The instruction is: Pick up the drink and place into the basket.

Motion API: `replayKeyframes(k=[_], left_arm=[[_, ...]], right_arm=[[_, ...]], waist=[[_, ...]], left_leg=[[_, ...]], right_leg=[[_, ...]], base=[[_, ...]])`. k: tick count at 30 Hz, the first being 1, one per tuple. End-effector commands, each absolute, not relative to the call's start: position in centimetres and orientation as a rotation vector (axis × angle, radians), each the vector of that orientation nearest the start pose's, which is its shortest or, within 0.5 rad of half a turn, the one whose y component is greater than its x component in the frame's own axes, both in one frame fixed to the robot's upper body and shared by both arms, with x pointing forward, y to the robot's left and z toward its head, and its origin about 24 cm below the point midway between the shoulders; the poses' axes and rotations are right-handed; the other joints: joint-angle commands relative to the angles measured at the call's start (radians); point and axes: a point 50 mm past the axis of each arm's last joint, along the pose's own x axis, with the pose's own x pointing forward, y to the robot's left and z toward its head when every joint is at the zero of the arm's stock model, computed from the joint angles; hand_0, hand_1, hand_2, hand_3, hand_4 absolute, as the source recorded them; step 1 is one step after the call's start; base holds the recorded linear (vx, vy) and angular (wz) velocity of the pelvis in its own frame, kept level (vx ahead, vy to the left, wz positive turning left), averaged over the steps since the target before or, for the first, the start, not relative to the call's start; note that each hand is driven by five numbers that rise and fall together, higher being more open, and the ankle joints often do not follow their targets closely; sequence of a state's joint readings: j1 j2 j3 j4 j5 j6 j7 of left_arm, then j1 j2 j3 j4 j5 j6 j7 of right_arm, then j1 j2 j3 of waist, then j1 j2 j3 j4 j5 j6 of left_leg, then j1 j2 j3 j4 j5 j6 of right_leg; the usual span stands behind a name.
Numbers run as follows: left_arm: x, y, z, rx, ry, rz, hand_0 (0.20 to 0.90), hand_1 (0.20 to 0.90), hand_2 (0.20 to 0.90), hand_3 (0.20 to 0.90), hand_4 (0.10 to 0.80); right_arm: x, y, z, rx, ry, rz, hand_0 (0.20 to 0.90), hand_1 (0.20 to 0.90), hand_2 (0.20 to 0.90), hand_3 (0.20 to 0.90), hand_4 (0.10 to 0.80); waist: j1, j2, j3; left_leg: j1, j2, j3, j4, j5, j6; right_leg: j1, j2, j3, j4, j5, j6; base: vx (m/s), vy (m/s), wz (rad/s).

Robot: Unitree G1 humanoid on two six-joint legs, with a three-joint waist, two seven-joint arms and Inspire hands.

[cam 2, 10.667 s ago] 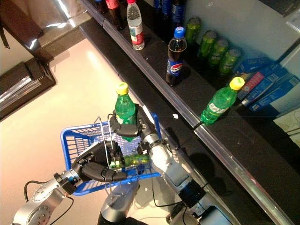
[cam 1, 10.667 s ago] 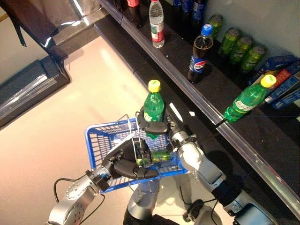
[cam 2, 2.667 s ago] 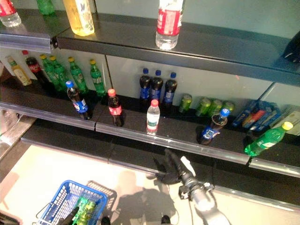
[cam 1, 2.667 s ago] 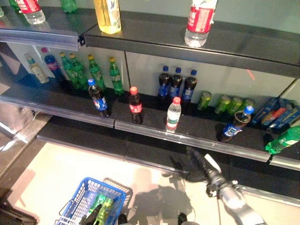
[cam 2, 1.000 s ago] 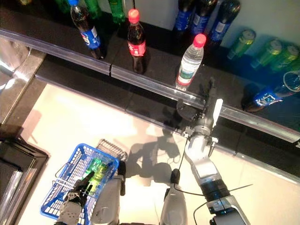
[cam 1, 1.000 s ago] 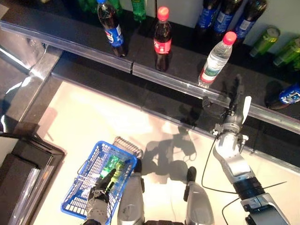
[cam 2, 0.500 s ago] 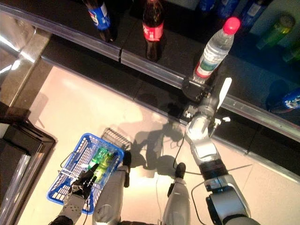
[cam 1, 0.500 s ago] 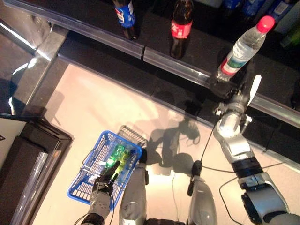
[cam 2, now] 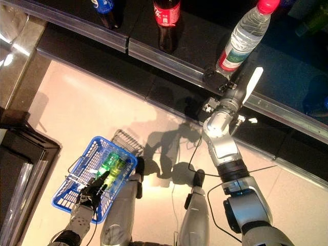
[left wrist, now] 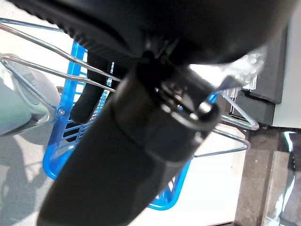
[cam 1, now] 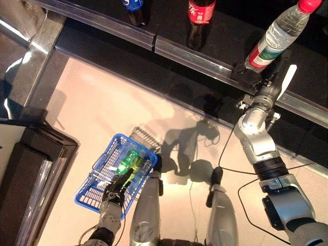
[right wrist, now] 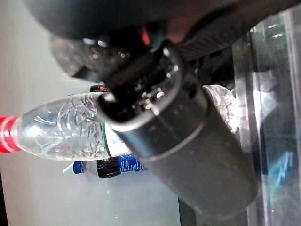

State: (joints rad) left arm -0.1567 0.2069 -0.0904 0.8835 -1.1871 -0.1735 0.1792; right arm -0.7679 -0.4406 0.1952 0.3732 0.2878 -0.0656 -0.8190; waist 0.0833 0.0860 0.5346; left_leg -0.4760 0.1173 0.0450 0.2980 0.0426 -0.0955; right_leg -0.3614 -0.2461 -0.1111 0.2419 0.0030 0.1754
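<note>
A clear water bottle [cam 1: 279, 32] with a red cap and a red-and-green label stands at the front of the dark shelf. My right hand [cam 1: 261, 87] reaches up to its base, fingers straight beside it and the white-covered thumb pointing up. In the right wrist view the bottle [right wrist: 61, 132] lies just past the thumb. The blue wire basket [cam 1: 99, 163] hangs low at my left with green bottles [cam 1: 128, 161] lying inside. My left hand [cam 1: 115, 190] is curled round its wire handle [left wrist: 42, 70].
A cola bottle with a red label [cam 1: 200, 15] and a blue-labelled cola bottle [cam 1: 134, 6] stand further left on the shelf. A metal rail [cam 1: 195, 54] runs along the shelf front. A dark cabinet [cam 1: 31, 174] stands at the left of the pale floor.
The camera has tipped further down, so the shelf sits higher in view. My right hand has closed in on the water bottle's base. The basket stays in my left hand.
</note>
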Motion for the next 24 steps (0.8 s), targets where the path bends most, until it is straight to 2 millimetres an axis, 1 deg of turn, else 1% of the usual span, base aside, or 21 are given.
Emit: replayKeyframes(k=[1,4,8,14,16,23,24], left_arm=[[21.2,21.8,-9.3,-0.806,0.49,0.59,0.3,0.3,0.3,0.2,0.1],[21.1,22.0,-9.3,-0.804,0.495,0.591,0.3,0.3,0.3,0.2,0.1],[21.2,21.9,-9.3,-0.801,0.497,0.582,0.3,0.3,0.3,0.2,0.1],[21.4,21.6,-9.1,-0.803,0.489,0.558,0.3,0.3,0.3,0.2,0.1],[21.5,21.3,-9.1,-0.809,0.485,0.548,0.3,0.3,0.3,0.2,0.1],[21.4,21.4,-9.1,-0.811,0.494,0.547,0.3,0.3,0.3,0.2,0.1],[21.3,21.4,-9.2,-0.807,0.5,0.546,0.3,0.3,0.3,0.2,0.1]], right_arm=[[34.6,-21.7,28.2,0.028,-0.746,-0.694,0.9,0.9,0.9,0.9,0.8],[34.8,-22.4,28.8,0.047,-0.749,-0.72,0.9,0.9,0.9,0.9,0.8],[35.0,-22.7,29.4,0.079,-0.751,-0.718,0.9,0.9,0.9,0.9,0.8],[34.9,-22.2,30.7,0.099,-0.781,-0.691,0.9,0.9,0.9,0.9,0.8],[34.8,-21.9,31.7,0.092,-0.806,-0.684,0.9,0.9,0.9,0.9,0.8],[34.6,-21.5,33.4,0.082,-0.839,-0.642,0.9,0.9,0.9,0.9,0.8],[34.7,-21.4,33.5,0.082,-0.839,-0.631,0.9,0.9,0.9,0.9,0.8]], waist=[[0.004,0.009,-0.015],[0.009,0.012,-0.015],[0.011,0.016,-0.015],[0.013,0.021,-0.015],[0.015,0.027,-0.015],[0.021,0.034,-0.015],[0.022,0.034,-0.015]], left_leg=[[-0.041,-0.013,-0.072,0.075,0.025,0.014],[-0.043,-0.016,-0.07,0.074,0.022,0.017],[-0.043,-0.021,-0.068,0.072,0.015,0.021],[-0.044,-0.028,-0.068,0.074,0.011,0.024],[-0.046,-0.034,-0.068,0.074,0.009,0.027],[-0.041,-0.045,-0.067,0.061,0.001,0.034],[-0.036,-0.047,-0.067,0.062,-0.01,0.035]], right_leg=[[-0.014,0.032,0.035,0.048,-0.01,-0.12],[-0.026,0.029,0.034,0.059,-0.013,-0.121],[-0.043,0.027,0.036,0.072,-0.013,-0.12],[-0.062,0.025,0.041,0.089,-0.018,-0.121],[-0.071,0.025,0.044,0.097,-0.019,-0.122],[-0.087,0.023,0.048,0.11,-0.021,-0.122],[-0.085,0.022,0.048,0.114,-0.028,-0.12]], base=[[0.01,-0.002,-0.06],[0.009,0.0,-0.04],[0.0,0.0,0.0],[0.02,0.009,0.02],[0.035,0.024,0.02],[0.01,0.006,0.0],[0.0,0.0,0.0]])
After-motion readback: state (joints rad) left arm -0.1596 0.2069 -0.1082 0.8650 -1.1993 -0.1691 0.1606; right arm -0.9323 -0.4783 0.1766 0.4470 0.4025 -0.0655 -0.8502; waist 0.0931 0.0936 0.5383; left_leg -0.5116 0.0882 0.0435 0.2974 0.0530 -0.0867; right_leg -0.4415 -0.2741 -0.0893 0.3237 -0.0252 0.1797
